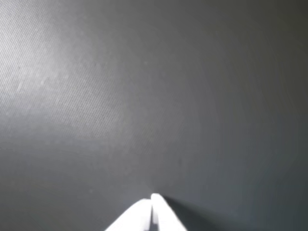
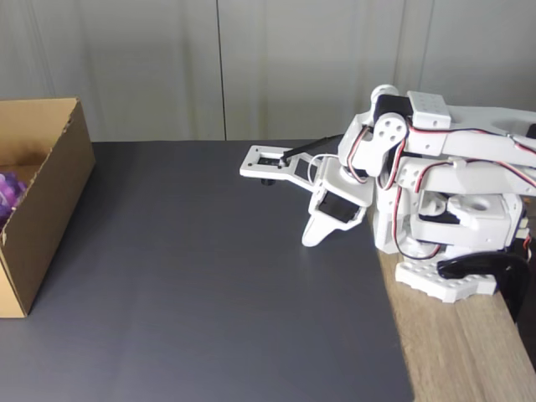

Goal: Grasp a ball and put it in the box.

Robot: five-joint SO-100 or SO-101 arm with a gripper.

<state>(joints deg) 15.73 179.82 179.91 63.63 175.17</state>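
Cardboard first: at the far left of the fixed view stands the open brown box (image 2: 46,201), and inside it, against the left edge of the frame, a patch of purple knobbly ball (image 2: 8,194) shows above the near wall. It appears to lie in the box already, though most of it is cut off. Moving right, the dark grey mat (image 2: 201,276) runs bare across the middle of the frame, with nothing on it between the box and the arm. Right of centre the white arm (image 2: 435,193) is folded low over its base, which sits on the wooden tabletop (image 2: 452,352) at the lower right. The gripper (image 2: 314,237) points nearly level over the mat, well apart from the box. In the wrist view its two white fingertips (image 1: 144,211) meet at the bottom edge above plain mat, so the jaws are closed and hold nothing. By my judgement the placing is done and the step in hand is resting. Doing it well means keeping the arm tucked, jaws together, clear of the box wall.
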